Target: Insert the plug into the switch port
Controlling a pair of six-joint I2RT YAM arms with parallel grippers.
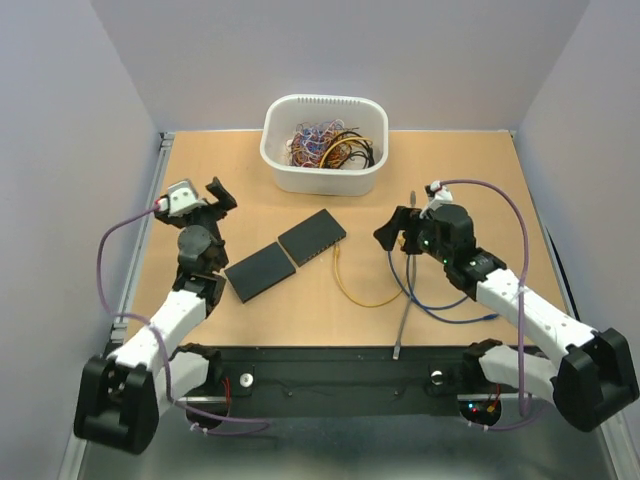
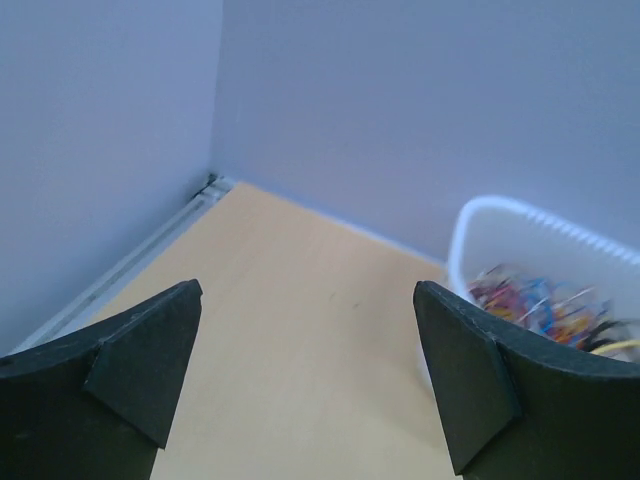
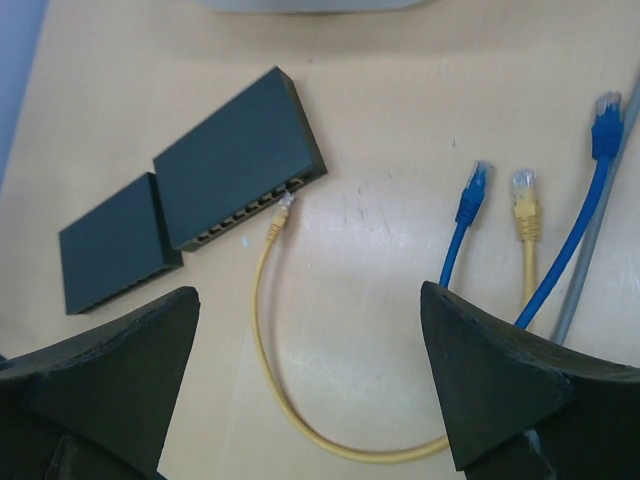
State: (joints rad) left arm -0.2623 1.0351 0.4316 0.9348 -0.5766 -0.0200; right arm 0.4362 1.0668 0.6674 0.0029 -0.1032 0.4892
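Observation:
Two flat black switches lie side by side mid-table: one [image 1: 312, 237] [image 3: 240, 160] with its port row facing me, the other [image 1: 260, 270] [image 3: 115, 245] to its left. A yellow cable [image 1: 360, 298] [image 3: 262, 330] loops across the table. One of its plugs [image 3: 277, 222] lies with its tip at the port row; whether it sits inside a port I cannot tell. Its other plug [image 3: 525, 205] lies free between blue plugs. My right gripper [image 1: 400, 222] [image 3: 308, 300] hovers open above the cable loop, holding nothing. My left gripper [image 1: 215, 203] [image 2: 308, 290] stands open and empty over bare table at the far left.
A white bin [image 1: 325, 178] [image 2: 480, 215] full of coloured cables stands at the back centre. Two blue cables [image 1: 440, 305] with plugs [image 3: 472, 195] [image 3: 607, 112] and a grey cable [image 1: 404, 310] [image 3: 590, 270] lie under the right arm. Walls close in on three sides.

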